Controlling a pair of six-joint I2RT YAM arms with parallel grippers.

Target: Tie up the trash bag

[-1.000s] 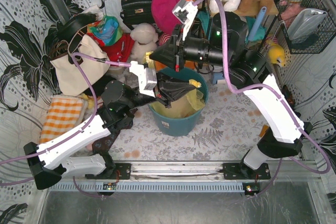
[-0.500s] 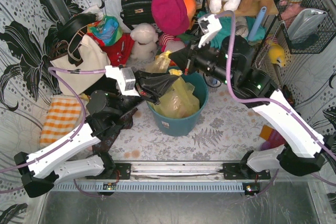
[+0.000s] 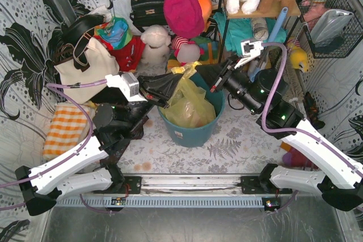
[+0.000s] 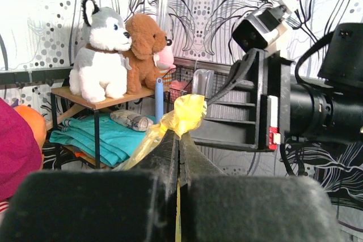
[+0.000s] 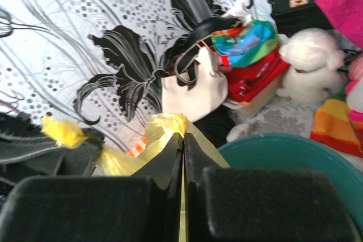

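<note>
Both arms had drawn apart since the earlier frame. Left gripper [image 3: 176,82] and right gripper [image 3: 198,71] were each clamped on a top flap of the trash bag [image 3: 190,106], which sat in the teal bucket [image 3: 190,134]. Film yellow-green, glossy, wrinkled; judged light, limp, slippery; best held by bunched flaps

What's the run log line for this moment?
left hand: shut on trash bag | right hand: shut on trash bag | trash bag: in teal bucket
</note>
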